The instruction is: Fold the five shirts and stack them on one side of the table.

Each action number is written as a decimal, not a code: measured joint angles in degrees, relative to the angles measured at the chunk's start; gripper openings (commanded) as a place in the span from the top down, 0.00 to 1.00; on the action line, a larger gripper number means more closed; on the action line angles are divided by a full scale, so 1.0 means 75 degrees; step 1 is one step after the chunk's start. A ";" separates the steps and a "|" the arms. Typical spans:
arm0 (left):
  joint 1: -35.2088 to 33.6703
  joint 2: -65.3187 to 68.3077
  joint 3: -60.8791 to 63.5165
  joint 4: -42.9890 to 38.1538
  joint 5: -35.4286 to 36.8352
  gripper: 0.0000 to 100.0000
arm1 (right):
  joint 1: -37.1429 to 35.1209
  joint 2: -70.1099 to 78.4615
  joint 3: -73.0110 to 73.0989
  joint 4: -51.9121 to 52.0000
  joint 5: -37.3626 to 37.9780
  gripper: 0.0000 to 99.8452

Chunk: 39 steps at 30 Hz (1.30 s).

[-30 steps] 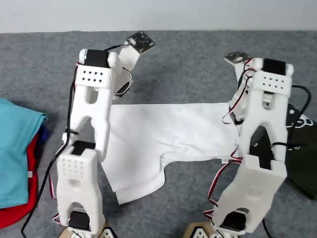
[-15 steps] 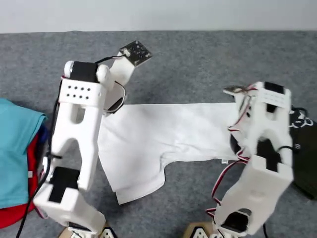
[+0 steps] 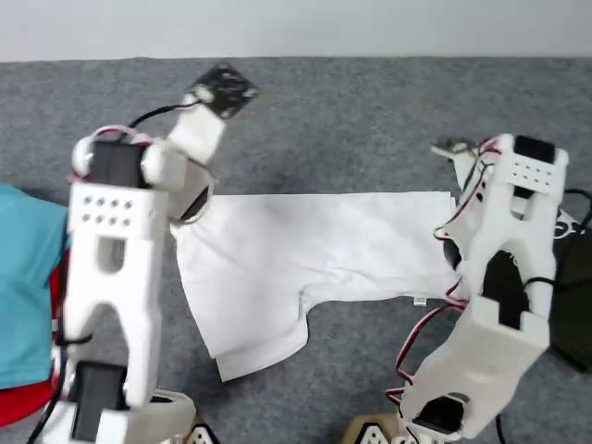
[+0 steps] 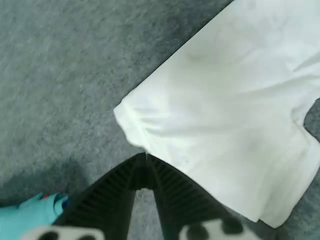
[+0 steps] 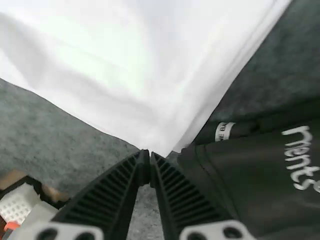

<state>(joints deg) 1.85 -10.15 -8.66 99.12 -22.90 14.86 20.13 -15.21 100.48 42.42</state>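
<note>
A white shirt (image 3: 314, 264) lies spread flat across the middle of the grey table. In the left wrist view my left gripper (image 4: 146, 159) is shut and empty, above the white shirt's (image 4: 225, 100) edge just below a wrinkled corner. In the high view this left gripper (image 3: 191, 203) sits at the shirt's left end. My right gripper (image 5: 145, 155) is shut and empty, just above a corner of the white shirt (image 5: 125, 65), at its right end (image 3: 450, 248), beside a black shirt (image 5: 260, 165).
A teal shirt (image 3: 23, 287) lies on a red one (image 3: 28, 398) at the table's left edge, with a bit of blue between. The black shirt (image 3: 569, 314) lies at the right edge, partly under the right arm. Bare grey table (image 3: 351, 120) stretches behind the white shirt.
The left arm swung left and the right arm shifted right. The white shirt still lies as it did before.
</note>
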 measured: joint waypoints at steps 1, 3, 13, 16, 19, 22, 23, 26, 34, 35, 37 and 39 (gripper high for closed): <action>-0.0211 -0.0211 0.0234 0.0012 0.0012 0.99 | -0.0176 -0.0223 0.0012 0.0000 -0.0023 0.99; -0.0738 -0.0598 0.0668 0.0012 0.0023 0.99 | -0.0621 -0.0738 0.0258 0.0000 -0.0059 0.99; -0.3880 -0.1547 0.1348 0.0012 0.0000 0.99 | -0.3903 -0.3048 0.3048 -0.0082 -0.0703 0.98; -0.4853 -0.1547 0.1348 0.0012 -0.0012 0.99 | -0.4970 -0.3388 0.3587 -0.0328 -0.1207 0.98; -0.5556 -0.1547 0.1348 0.0012 -0.0211 0.99 | -0.6107 -0.3481 0.3985 -0.0692 -0.1360 0.91; -0.6013 -0.1547 0.1371 0.0012 -0.0340 0.99 | -0.6892 -0.3493 0.4407 -0.1137 -0.1395 0.79; -0.6119 -0.1559 0.1418 0.0023 -0.0375 0.99 | -0.7103 -0.3493 0.4501 -0.1301 -0.1395 0.77; -0.6318 -0.1559 0.1653 0.0023 -0.0516 0.99 | -0.7572 -0.3493 0.4771 -0.1817 -0.1395 0.76; -0.6857 -0.1559 0.2227 0.0023 -0.0551 0.99 | -0.8486 -0.3282 0.5099 -0.3177 -0.1395 0.79; -0.6916 -0.1559 0.2227 0.0023 -0.0563 0.99 | -0.8627 -0.3165 0.5099 -0.3188 -0.1407 0.79; -0.6986 -0.1559 0.2227 0.0023 -0.0563 0.99 | -0.8932 -0.3012 0.5099 -0.3188 -0.1407 0.79; -0.6986 -0.1559 0.2251 0.0023 -0.0563 0.99 | -0.9201 -0.2872 0.5099 -0.3188 -0.1407 0.79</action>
<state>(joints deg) -50.55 -21.85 8.22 99.30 -27.12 -54.15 -1.41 23.03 76.57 31.87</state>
